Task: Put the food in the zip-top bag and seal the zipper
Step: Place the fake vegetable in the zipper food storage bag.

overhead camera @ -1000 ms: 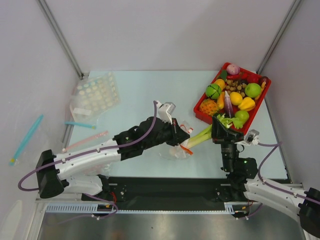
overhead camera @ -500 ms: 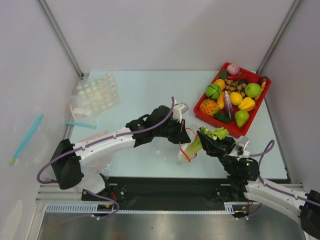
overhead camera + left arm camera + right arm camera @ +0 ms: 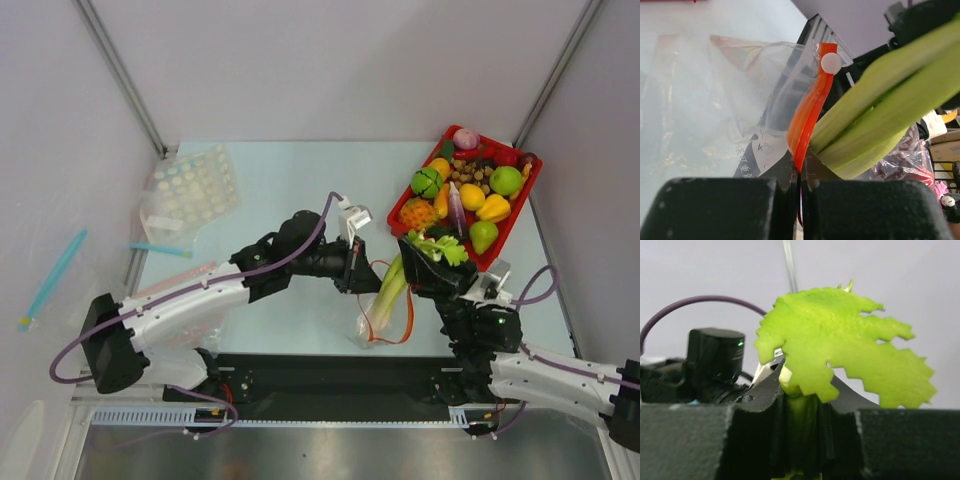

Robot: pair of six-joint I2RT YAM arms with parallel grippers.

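The clear zip-top bag [image 3: 362,328] hangs with its red-orange zipper strip [image 3: 408,318] looped open. My left gripper [image 3: 356,268] is shut on that strip [image 3: 810,112] at the mouth's upper edge and holds it up. My right gripper [image 3: 428,268] is shut on the celery [image 3: 392,285] just below its green leaves [image 3: 840,347]. The celery slants down to the left, and its pale stalk end sits inside the open mouth, beside the strip [image 3: 875,115]. The green pear [image 3: 484,235] and the purple eggplant [image 3: 456,207] lie in the red tray.
The red tray [image 3: 398,226] at the back right holds several toy fruits and vegetables, close behind my right gripper. A clear blister tray [image 3: 190,188] lies at the back left. Bags with a blue strip [image 3: 158,250] and a pink strip [image 3: 172,281] lie at the left edge.
My left gripper still holds the bag's mouth up and open. My right gripper has swung the celery upright, stalk end down into the mouth.
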